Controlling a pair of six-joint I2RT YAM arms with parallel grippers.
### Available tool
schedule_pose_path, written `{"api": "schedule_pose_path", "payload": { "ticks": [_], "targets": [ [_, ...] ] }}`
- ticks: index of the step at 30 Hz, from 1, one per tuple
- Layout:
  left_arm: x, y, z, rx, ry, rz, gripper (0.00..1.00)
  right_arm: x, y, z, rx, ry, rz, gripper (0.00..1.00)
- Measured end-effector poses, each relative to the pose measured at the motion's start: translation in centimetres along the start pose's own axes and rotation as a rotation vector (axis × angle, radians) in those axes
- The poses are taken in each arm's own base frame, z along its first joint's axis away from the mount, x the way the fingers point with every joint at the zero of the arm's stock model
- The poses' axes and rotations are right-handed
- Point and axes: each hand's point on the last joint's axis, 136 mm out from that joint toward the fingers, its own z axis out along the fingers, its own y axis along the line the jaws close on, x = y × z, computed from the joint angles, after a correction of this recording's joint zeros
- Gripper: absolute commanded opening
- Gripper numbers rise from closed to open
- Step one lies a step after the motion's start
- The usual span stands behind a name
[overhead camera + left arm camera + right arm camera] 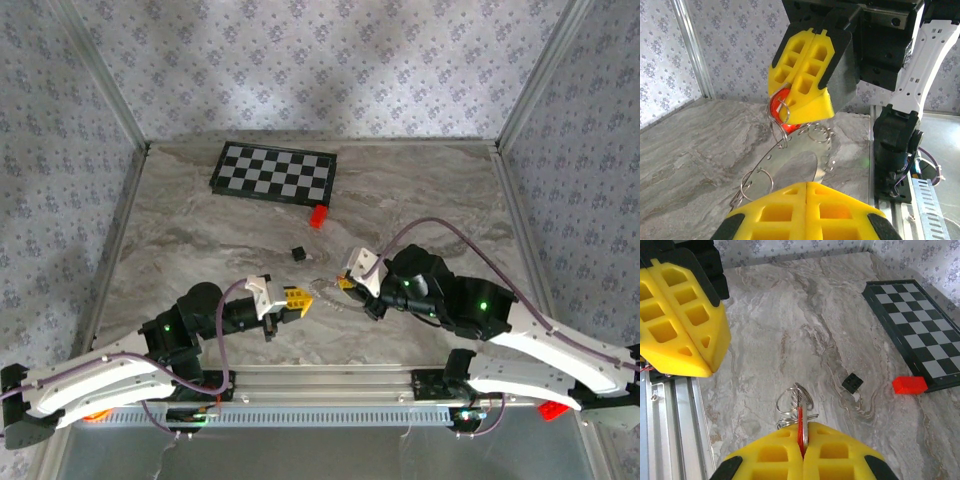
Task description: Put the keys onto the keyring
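Observation:
The keyring [779, 159], a thin silvery loop hung with small wire rings, is between my two grippers well above the table, near the front middle [322, 293]. My left gripper [806, 186] is shut and empty by the loop's near edge [298, 297]. Facing it, my right gripper [799, 107] is shut on the keys [781, 106], a small flat red piece, right at the loop's far end. In the right wrist view the keys [799, 422] stand edge-on between my right gripper's [803, 439] yellow fingers, with small rings of the keyring [795, 400] bunched against them. My left gripper [707, 367] hangs at upper left.
A tiny black cube [852, 382] lies on the marble just beyond the grippers [297, 252]. A red block [909, 385] rests against the near edge of a chessboard [275, 172] at the back. An aluminium rail [330, 380] runs along the table's front edge.

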Motion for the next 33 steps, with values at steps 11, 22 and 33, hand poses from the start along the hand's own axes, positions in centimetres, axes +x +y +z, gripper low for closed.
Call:
{"api": "schedule_pose_path", "payload": {
  "ticks": [11,22,33],
  "targets": [
    [1.0,0.3,-0.7,-0.023,-0.002,-0.015,0.20,0.4,-1.0,0.5,0.047,0.106,-0.021,0.00],
    [1.3,2.1,-1.1,-0.134,-0.005,-0.031,0.30,-0.1,-3.9,0.9,0.187,0.286,-0.068,0.00],
    [2.8,3.3,-1.9,-0.211,0.002,-0.046,0.41,1.1,-5.8,1.7,0.284,0.486,-0.122,0.00]
  ]
}}
